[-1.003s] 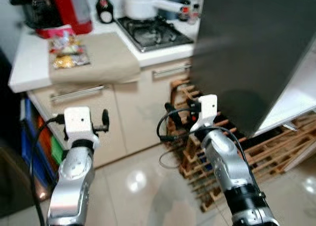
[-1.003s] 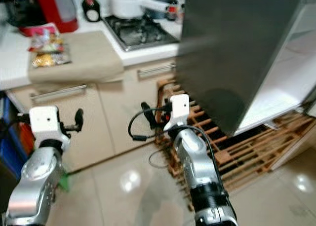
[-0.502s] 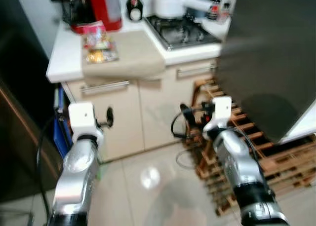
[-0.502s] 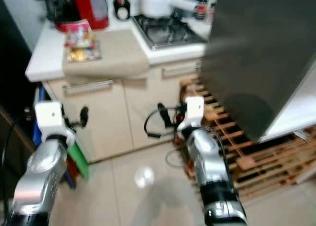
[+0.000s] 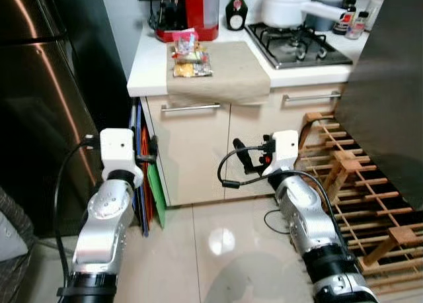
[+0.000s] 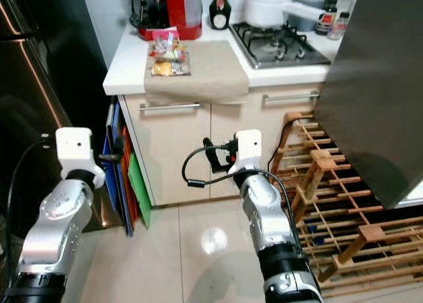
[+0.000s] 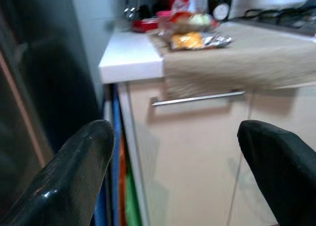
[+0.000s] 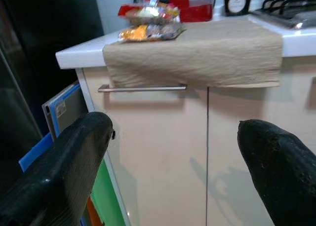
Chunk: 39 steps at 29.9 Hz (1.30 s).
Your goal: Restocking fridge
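Several snack packets (image 5: 190, 55) lie on a beige cloth (image 5: 225, 70) at the left end of a white counter (image 5: 147, 75). My left gripper (image 5: 153, 155) is held up in front of the cabinet's left edge, below counter height, open and empty. In the left wrist view its fingers (image 7: 74, 171) stand wide apart, with the packets (image 7: 195, 33) far ahead. My right gripper (image 5: 242, 159) hovers before the cabinet doors, also open and empty. A dark steel fridge (image 5: 36, 118) stands to the left. A grey box-like fridge stands at the right.
A red coffee machine (image 5: 192, 8), a dark bottle (image 5: 236, 2), a white appliance (image 5: 284, 2) and a gas hob (image 5: 297, 45) sit on the counter. Coloured boards (image 5: 147, 190) are wedged beside the cabinet. A wooden rack (image 5: 350, 177) stands at the right on the glossy tiled floor (image 5: 218, 250).
The camera has swung left, so the counter now sits in the middle and the dark fridge has come into view. Both arms keep the same raised pose, grippers empty.
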Motion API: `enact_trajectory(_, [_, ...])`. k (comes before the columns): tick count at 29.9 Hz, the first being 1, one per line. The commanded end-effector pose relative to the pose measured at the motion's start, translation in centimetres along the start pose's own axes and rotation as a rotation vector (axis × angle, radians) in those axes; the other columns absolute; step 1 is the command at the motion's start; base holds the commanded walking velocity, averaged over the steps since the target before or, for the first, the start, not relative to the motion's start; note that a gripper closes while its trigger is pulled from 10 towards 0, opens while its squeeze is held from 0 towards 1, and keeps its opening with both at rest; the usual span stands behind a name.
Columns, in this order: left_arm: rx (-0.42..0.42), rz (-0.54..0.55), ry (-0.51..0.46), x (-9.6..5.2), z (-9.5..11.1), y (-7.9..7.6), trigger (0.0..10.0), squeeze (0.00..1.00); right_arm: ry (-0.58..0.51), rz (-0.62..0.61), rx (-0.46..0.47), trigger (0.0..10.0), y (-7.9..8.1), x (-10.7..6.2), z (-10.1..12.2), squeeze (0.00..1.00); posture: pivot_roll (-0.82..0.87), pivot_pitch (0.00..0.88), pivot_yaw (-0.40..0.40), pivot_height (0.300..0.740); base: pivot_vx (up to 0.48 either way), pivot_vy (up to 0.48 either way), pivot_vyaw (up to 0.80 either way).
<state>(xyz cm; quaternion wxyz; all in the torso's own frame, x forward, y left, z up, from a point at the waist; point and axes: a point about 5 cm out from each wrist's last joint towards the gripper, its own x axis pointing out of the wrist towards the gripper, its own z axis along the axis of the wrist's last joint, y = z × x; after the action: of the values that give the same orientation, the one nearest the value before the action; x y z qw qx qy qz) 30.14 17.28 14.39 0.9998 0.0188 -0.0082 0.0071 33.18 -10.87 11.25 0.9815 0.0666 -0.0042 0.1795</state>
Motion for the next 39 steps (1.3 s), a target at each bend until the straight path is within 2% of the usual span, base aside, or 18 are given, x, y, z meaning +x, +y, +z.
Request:
enact_trajectory(1, [0.001,0.010,-0.059,0.2,1.1,0.2,10.0,0.00,-0.076,0.011,-0.021,10.0,0.4,0.2,1.4,0.00,-0.05,0.000,0.056,0.740,0.480,0.000,0.00])
enact_trajectory(7, [0.024,0.003,-0.083,0.4,1.6,0.1,10.0,0.00,-0.106,0.039,-0.021,10.0,1.1,0.8,2.2,0.00,-0.05,0.000,0.051,0.740,0.480,0.000,0.20])
enact_trajectory(16, [0.027,-0.005,-0.094,0.5,1.7,0.0,10.0,0.00,-0.102,-0.039,-0.062,10.0,0.4,1.3,2.4,0.00,-0.04,0.000,0.042,0.740,0.480,0.000,0.13])
enact_trajectory(31, [0.032,0.007,-0.109,0.2,1.8,0.2,10.0,0.00,-0.119,-0.041,-0.064,10.0,0.7,1.6,2.9,0.00,-0.03,0.000,0.035,0.740,0.480,0.000,0.00])
enact_trajectory(34, [0.036,0.007,-0.114,0.2,1.9,0.2,10.0,0.00,-0.143,-0.038,-0.054,10.0,1.0,1.7,3.5,0.00,-0.03,0.000,0.035,0.740,0.480,0.000,0.00])
enact_trajectory(37, [0.035,0.010,-0.123,0.2,2.1,0.3,10.0,0.00,-0.189,-0.015,-0.043,10.0,1.8,2.1,5.1,0.00,-0.03,0.000,0.038,0.740,0.480,0.000,0.00])
enact_trajectory(39, [0.033,0.015,-0.135,0.1,2.3,0.3,10.0,0.00,-0.245,0.012,-0.021,10.0,2.6,2.6,7.2,0.00,-0.03,0.000,0.039,0.740,0.480,0.000,0.00])
